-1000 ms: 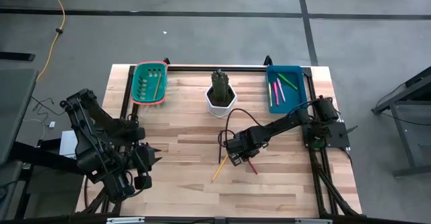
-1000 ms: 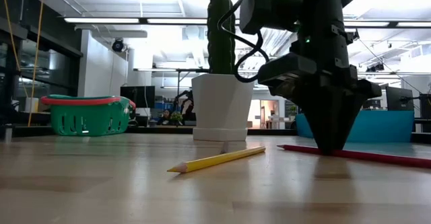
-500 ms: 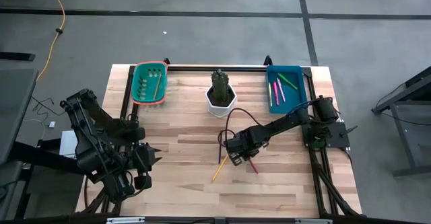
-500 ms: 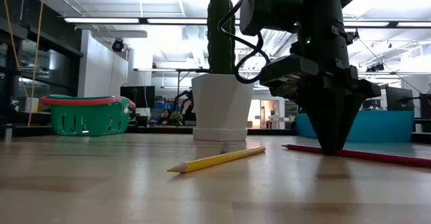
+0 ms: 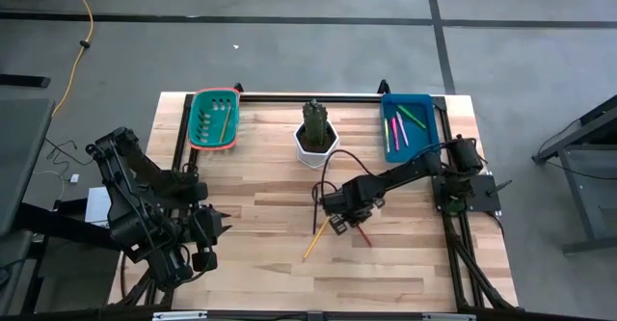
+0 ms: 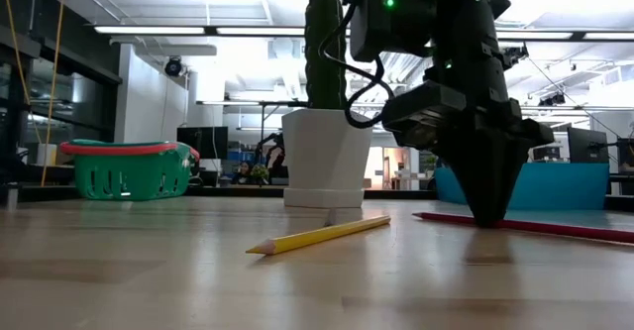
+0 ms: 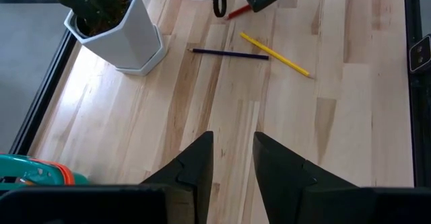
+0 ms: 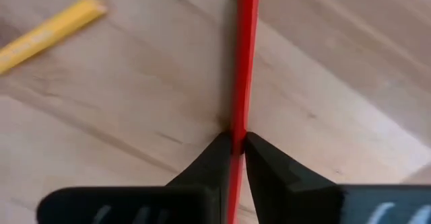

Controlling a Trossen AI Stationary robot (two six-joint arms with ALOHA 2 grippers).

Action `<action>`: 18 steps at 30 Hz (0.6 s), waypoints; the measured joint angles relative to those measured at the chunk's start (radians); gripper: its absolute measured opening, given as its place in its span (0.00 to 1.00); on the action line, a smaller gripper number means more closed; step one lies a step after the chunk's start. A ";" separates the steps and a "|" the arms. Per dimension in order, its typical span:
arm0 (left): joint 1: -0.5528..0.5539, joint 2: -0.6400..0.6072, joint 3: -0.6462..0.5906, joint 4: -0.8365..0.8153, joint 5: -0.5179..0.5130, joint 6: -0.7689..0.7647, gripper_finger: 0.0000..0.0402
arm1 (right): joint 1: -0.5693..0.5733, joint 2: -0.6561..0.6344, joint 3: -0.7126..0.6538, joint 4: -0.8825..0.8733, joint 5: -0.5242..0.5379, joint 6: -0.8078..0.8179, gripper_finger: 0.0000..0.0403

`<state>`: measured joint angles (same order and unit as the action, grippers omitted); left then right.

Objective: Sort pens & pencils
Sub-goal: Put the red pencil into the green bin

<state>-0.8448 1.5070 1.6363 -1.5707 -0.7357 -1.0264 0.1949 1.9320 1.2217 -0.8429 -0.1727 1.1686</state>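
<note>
Pale wooden plank tabletop, grey floor around. Right gripper down at table centre, fingertips pinching thin red pencil lying flat on wood. Yellow pencil just beside, dark pencil near white hexagonal cactus pot. Pink and green pens in blue tray, far right corner. Green basket far left. Left gripper parked at near-left edge, jaws slightly apart, empty.

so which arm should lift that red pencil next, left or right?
Right. The right gripper is already closed on the red pencil lying on the table, mid-table. The left gripper waits open near the table's front-left corner, far away.
</note>
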 joint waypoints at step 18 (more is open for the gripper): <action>0.000 0.000 0.000 0.000 -0.002 0.000 0.24 | -0.006 0.000 0.000 -0.047 0.013 -0.025 0.08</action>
<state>-0.8448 1.5070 1.6363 -1.5707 -0.7372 -1.0264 0.1894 1.9320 1.2217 -0.8894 -0.1593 1.1436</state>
